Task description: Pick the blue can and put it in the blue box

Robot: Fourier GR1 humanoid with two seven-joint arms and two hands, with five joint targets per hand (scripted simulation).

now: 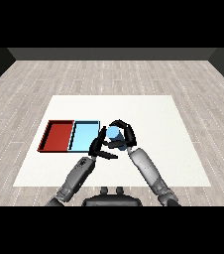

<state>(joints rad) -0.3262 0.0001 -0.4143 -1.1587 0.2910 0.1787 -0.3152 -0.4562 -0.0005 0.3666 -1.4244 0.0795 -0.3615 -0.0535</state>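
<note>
The blue can [114, 133] is held up just right of the light blue tray [84, 135], close to its right edge. My right hand [125, 135] is curled round the can, fingers arching over its top. My left hand [98, 146] sits just left of the can with straight fingers pointing up and forward, over the tray's near right corner. I cannot tell whether it touches the can. The can's lower part is hidden by the hands.
A red tray [57, 135] lies directly left of the light blue tray, sharing a wall. Both trays sit on the left half of the white table [158, 129]. Grey wooden floor surrounds the table.
</note>
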